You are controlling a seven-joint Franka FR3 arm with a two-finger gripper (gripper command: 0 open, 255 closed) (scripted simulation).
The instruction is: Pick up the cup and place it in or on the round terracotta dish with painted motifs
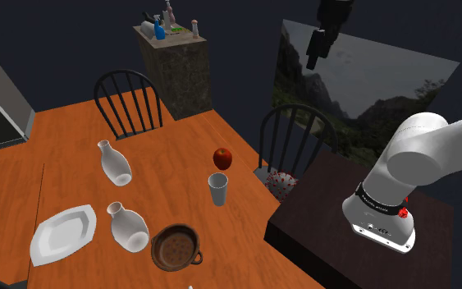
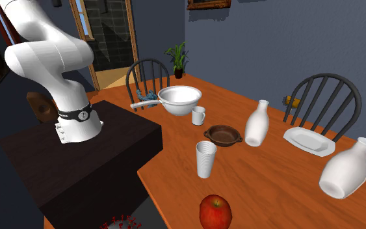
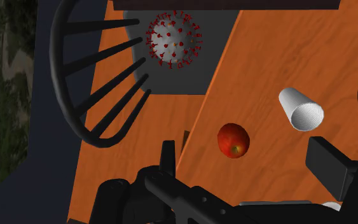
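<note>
We see the white ribbed cup (image 1: 217, 189) (image 2: 205, 159) (image 3: 301, 109) standing upright on the orange table (image 1: 73, 139), just beside the red apple (image 1: 222, 158) (image 2: 215, 212) (image 3: 233, 140). The brown two-handled dish (image 1: 176, 247) (image 2: 223, 135) lies beyond the cup from the apple, apart from both. The black gripper (image 1: 313, 51) (image 3: 242, 149) hangs high above the apple, fingers spread, clasping nothing. Near the apple, off the table's edge, a red-spiked ball (image 1: 280, 182) (image 3: 174, 39) rests on a chair (image 1: 290, 135).

Saw a ribbed white cup (image 1: 217, 189) standing upright near the table (image 1: 73, 139) edge. Found the round brown two-handled dish (image 1: 176, 247) nearby, apart from it, mouth up.
</note>
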